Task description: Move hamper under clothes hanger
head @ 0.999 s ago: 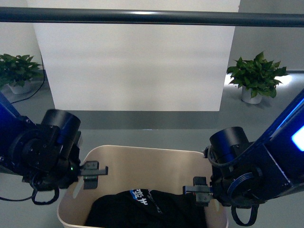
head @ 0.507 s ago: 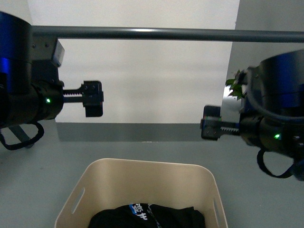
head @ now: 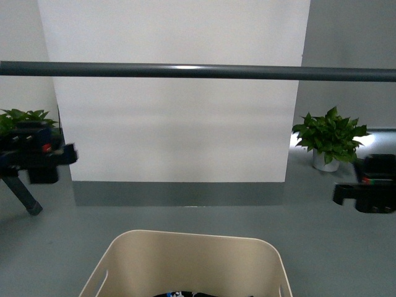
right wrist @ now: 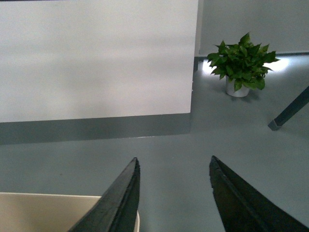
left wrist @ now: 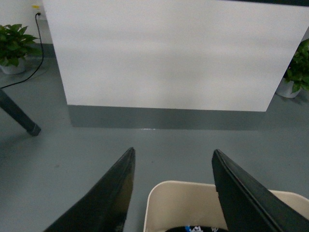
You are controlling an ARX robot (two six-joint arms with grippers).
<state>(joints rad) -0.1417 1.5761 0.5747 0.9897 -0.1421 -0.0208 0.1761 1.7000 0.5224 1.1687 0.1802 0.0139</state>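
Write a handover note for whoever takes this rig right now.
Left gripper: open, empty, raised off to the left side.
Right gripper: open, empty, raised off to the right side.
Hamper: on the floor in front of the robot, dark clothes inside, nothing holding it.
Clothes hanger: its bar runs across above and beyond the hamper; one leg shows at the left.
Done: hamper looks set near the bar and released.
Left: check that it sits squarely beneath the bar; depth is hard to judge from these views.
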